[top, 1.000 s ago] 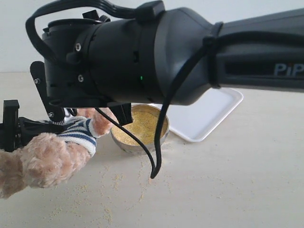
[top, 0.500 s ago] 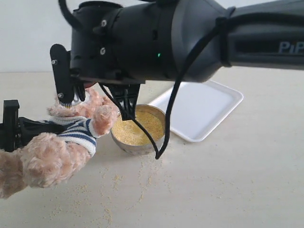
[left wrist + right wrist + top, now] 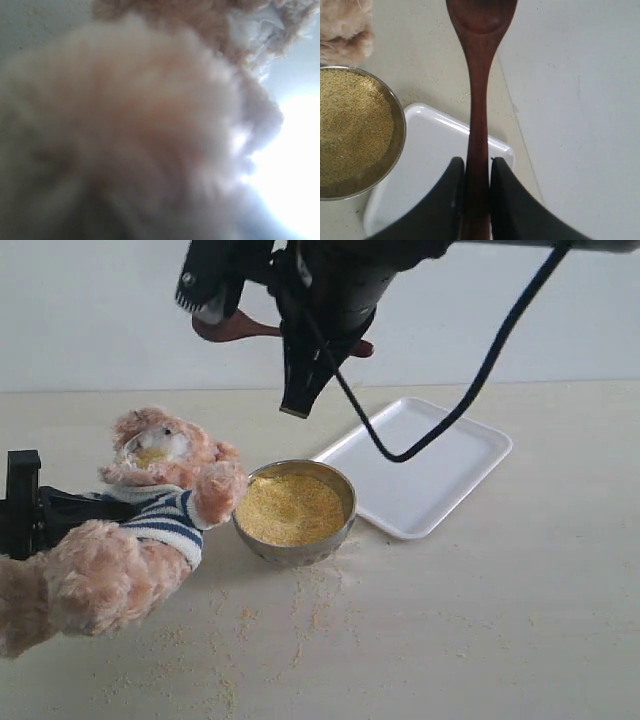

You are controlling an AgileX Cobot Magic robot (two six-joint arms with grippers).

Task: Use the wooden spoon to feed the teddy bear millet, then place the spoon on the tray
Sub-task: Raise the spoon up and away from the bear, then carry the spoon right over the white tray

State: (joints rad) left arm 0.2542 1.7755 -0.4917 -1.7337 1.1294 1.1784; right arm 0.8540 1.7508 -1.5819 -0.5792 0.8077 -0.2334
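Right jaws are pinching the thin handle of the wooden spoon (image 3: 477, 100). The right gripper (image 3: 477, 165) is squeezing it from both sides and is almost closed. The spoon is hanging high in the air over the back part of the table (image 3: 480, 620). It is lying about level, with its scoop end pointing toward the teddy bear (image 3: 165, 515). The scoop is looking empty.

The tray (image 3: 440, 470) is lying bare near the table's back edge, below the spoon and a little to the right. You are needing to go down and that way, and your right arm is the nearer one.

Just beside the tray, the steel bowl (image 3: 295, 545) is sitting full of millet (image 3: 290, 508). Loose grains are lying toward the front edge, and some are sticking to the bear's muzzle.

The left gripper (image 3: 20, 510) is reaching into the bear's fur, so you cannot tell how its jaws are standing.
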